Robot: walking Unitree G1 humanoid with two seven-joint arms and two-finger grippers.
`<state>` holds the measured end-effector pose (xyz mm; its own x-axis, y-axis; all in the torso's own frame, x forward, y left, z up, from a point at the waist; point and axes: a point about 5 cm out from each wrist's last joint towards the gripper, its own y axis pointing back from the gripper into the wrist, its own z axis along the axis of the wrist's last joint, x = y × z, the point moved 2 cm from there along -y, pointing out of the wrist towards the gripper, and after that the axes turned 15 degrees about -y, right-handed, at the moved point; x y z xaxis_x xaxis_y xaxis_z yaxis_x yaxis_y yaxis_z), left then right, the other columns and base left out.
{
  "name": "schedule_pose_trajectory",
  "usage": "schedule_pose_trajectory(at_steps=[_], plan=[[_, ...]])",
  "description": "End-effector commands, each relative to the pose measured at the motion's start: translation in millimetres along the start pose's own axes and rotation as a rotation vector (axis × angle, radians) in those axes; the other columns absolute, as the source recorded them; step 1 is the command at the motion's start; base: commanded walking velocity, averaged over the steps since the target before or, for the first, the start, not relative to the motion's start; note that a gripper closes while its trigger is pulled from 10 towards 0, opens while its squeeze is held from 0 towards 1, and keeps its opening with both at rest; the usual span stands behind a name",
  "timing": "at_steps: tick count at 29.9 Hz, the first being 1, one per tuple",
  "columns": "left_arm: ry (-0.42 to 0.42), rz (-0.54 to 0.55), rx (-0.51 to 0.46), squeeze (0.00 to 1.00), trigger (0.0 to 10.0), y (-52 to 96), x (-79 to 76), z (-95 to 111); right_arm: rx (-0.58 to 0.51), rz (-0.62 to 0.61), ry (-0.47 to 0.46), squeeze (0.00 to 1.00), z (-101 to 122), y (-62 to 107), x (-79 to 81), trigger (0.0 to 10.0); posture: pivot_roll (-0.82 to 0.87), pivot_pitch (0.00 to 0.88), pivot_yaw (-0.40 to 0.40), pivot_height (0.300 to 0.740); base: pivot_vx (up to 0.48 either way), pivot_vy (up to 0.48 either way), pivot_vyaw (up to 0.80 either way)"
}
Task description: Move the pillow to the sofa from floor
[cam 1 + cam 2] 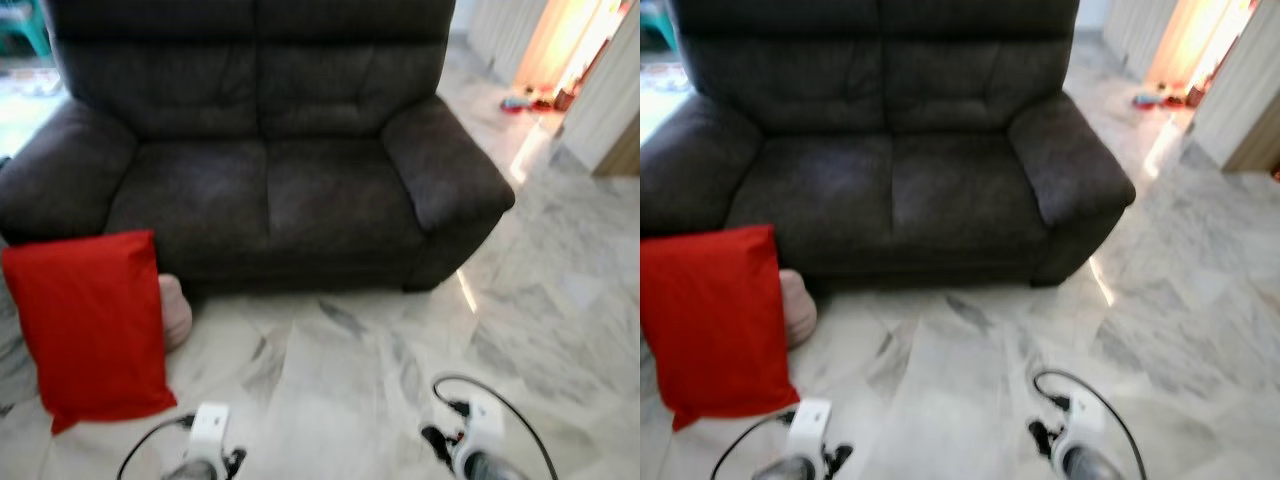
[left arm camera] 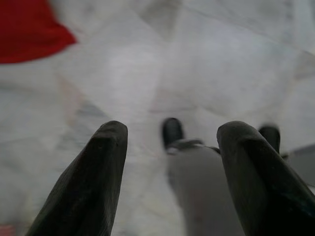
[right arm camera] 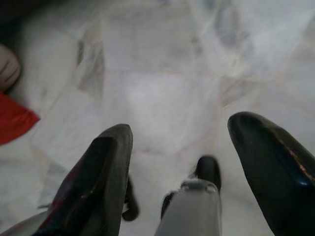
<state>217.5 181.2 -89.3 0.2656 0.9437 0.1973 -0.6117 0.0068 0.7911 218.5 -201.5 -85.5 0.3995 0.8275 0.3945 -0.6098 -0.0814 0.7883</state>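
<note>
Left gripper and right gripper high over marble floor, fingers wide, empty; red pillow propped on floor against dark sofa's left front corner

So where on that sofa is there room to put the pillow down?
Both seat cushions of the sofa lie bare between the armrests. The crowded spot is the floor by the sofa's left front corner, where the red pillow leans with a pink thing behind it.

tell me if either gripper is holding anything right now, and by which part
Nothing is held: the left gripper and right gripper are open over the floor.
</note>
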Motion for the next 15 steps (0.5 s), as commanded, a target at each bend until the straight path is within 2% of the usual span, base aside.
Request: schedule_pose_trajectory(at_steps=[1, 15], plan=[[-0.003, -0.022, 0.017, 0.0, 10.0, 0.0, -7.6, -3.2, -0.005, -0.024, -0.004, 0.0, 1.5, 2.4, -8.7, 10.0, -0.01, 0.068, -0.024, 0.74, 0.0, 0.424, 0.0], [-0.01, -0.022, 0.019, 0.0, 10.0, 0.2, -6.8, -4.1, -0.002, -0.023, -0.004, 0.0, 0.5, 2.3, -8.3, 10.0, -0.01, 0.059, -0.019, 0.74, 0.0, 0.422, 0.0]])
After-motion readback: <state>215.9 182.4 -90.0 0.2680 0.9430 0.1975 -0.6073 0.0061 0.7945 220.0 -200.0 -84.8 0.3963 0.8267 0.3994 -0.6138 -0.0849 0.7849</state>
